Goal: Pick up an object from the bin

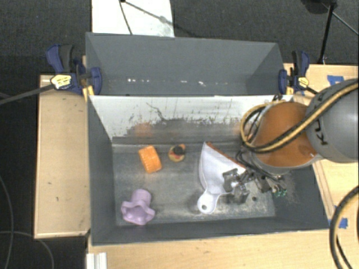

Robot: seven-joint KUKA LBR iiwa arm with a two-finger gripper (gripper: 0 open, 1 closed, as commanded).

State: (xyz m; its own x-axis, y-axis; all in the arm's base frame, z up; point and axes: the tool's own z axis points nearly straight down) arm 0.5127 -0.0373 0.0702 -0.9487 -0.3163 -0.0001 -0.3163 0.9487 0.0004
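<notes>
Four items in bin (174, 202); nearest, white scoop (213, 172), just left of jaws; open or closed: cannot tell; approach step judged in hand; next, straddle scoop, close, lift.

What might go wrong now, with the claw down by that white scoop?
The gripper sits right beside the white plastic scoop, near its handle, so it may push the scoop aside rather than lift it. Both are close to the grey metal bin's front wall, which the gripper might bump.
</notes>
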